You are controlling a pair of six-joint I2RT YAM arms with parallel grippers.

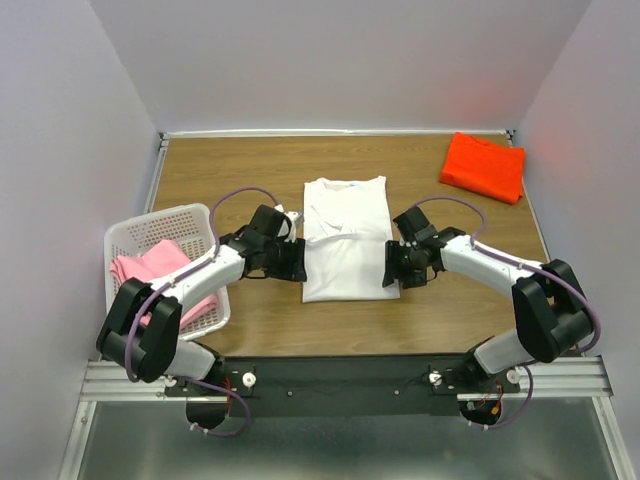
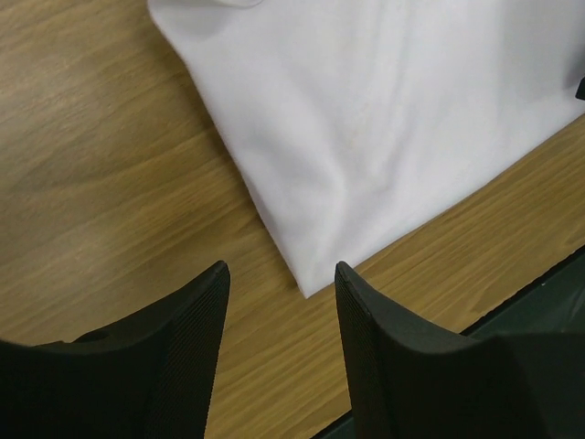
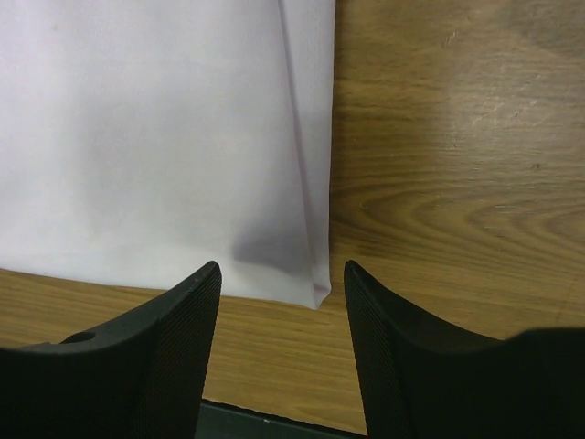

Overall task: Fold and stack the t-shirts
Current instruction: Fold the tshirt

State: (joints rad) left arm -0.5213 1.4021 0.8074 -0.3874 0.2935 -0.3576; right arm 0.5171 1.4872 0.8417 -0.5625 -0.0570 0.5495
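Note:
The white t-shirt [image 1: 345,238] lies flat mid-table, its sides folded in to a long strip. My left gripper [image 1: 296,262] is open and empty over the shirt's near left corner [image 2: 311,285], which lies between its fingers. My right gripper [image 1: 393,268] is open and empty over the near right corner [image 3: 315,293]. The folded orange-red t-shirt [image 1: 484,165] lies at the far right. The pink t-shirt [image 1: 160,270] is bunched in the white lattice basket [image 1: 125,238] at the left.
The wooden table's near edge [image 3: 265,416] runs just below both grippers. White walls close in the table on the left, back and right.

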